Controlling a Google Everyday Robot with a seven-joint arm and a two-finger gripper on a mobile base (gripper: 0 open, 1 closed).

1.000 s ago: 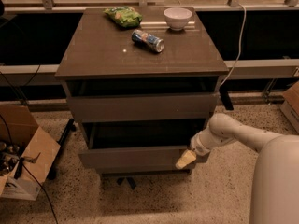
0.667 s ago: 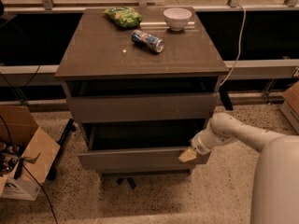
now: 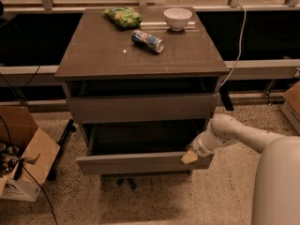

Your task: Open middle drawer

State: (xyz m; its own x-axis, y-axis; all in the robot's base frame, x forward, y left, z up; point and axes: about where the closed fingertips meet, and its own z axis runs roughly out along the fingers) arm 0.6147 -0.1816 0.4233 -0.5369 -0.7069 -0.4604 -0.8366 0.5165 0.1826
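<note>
The middle drawer (image 3: 136, 164) is a plain grey-brown flat panel. It stands pulled out from the cabinet (image 3: 140, 50), with its dark inside showing behind the panel. My gripper (image 3: 190, 157) is at the right end of this panel, against its top edge, at the end of the white arm (image 3: 234, 132) that reaches in from the right. The drawer above (image 3: 140, 108) sits further back, with a dark gap over it. The lowest drawer is hidden under the pulled-out panel.
On the cabinet top lie a green snack bag (image 3: 123, 17), a white bowl (image 3: 177, 18) and a blue can (image 3: 147, 41) on its side. An open cardboard box (image 3: 23, 158) stands on the floor at the left. A cable (image 3: 241, 41) hangs at the right.
The middle drawer's front panel has come slightly further out toward the camera, with my gripper staying at its right end.
</note>
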